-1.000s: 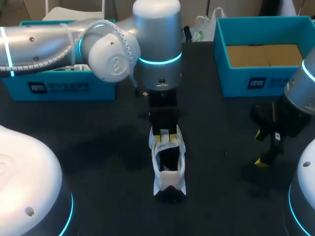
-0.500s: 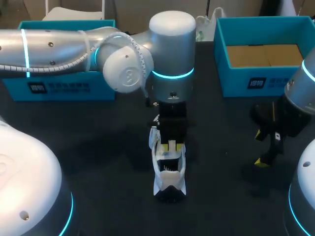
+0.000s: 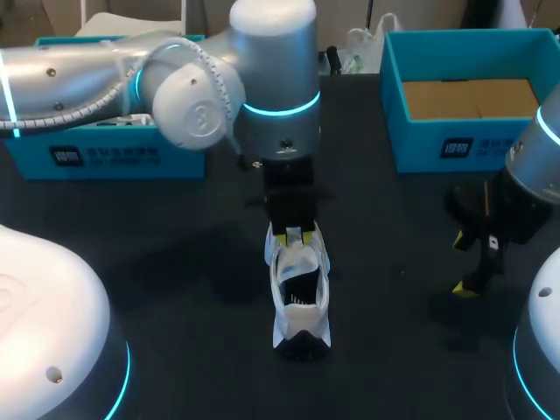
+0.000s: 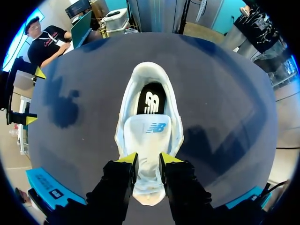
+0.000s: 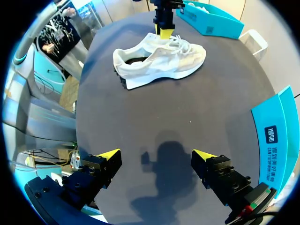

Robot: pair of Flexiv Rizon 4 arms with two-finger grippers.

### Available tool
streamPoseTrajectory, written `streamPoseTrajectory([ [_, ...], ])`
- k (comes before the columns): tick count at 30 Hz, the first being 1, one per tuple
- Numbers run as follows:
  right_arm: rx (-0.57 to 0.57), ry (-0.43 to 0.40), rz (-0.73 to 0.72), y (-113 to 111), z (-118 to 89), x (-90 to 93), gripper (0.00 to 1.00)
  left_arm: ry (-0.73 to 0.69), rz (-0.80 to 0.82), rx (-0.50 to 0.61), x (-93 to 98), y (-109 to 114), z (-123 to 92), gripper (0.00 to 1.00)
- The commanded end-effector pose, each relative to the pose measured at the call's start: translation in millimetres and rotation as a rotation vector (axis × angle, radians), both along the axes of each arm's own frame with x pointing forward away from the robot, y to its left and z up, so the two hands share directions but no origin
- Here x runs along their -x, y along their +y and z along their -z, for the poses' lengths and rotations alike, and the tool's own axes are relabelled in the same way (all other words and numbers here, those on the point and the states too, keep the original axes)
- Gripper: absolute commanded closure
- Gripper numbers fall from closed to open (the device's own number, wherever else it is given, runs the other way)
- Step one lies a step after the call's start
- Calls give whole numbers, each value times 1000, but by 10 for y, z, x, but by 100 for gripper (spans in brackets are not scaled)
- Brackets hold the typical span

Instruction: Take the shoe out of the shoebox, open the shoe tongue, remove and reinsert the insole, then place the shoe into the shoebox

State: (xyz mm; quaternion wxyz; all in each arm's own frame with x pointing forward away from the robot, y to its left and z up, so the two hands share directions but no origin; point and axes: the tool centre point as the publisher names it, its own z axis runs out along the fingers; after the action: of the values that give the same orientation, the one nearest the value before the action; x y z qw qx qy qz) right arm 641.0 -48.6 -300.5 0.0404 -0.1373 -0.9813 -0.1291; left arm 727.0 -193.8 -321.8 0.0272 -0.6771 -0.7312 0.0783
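A white sneaker stands on the black table, heel toward the near edge. My left gripper is over its lace end, shut on the white tongue, which runs between the yellow tips and reaches back toward the heel. The black insole shows inside the shoe's mouth. From the right wrist view the sneaker lies side-on with my left gripper at its tongue. My right gripper hangs open and empty over bare table, well to the right of the shoe; its fingers stand wide apart.
An open teal shoebox with a brown cardboard floor stands at the back right. Another teal box is at the back left, partly behind my left arm. Bare table lies between the shoe and my right gripper.
Half a second ago my left gripper had pushed toward the heel over the shoe's mouth; it has since drawn back toward the toe, still holding the tongue. The right arm has not moved.
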Motion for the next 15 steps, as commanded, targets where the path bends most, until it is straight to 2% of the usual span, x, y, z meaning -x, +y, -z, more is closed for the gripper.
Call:
streamPoseTrajectory([
  [1, 2, -2, 2, 2, 3, 13, 0, 4, -7, -10, -51, -103, 168, 70],
  [9, 2, -2, 2, 2, 3, 13, 0, 3, 18, -45, 44, -181, 356, 71],
  [15, 2, -2, 2, 2, 3, 13, 0, 20, 54, -61, 156, -91, 325, 71],
])
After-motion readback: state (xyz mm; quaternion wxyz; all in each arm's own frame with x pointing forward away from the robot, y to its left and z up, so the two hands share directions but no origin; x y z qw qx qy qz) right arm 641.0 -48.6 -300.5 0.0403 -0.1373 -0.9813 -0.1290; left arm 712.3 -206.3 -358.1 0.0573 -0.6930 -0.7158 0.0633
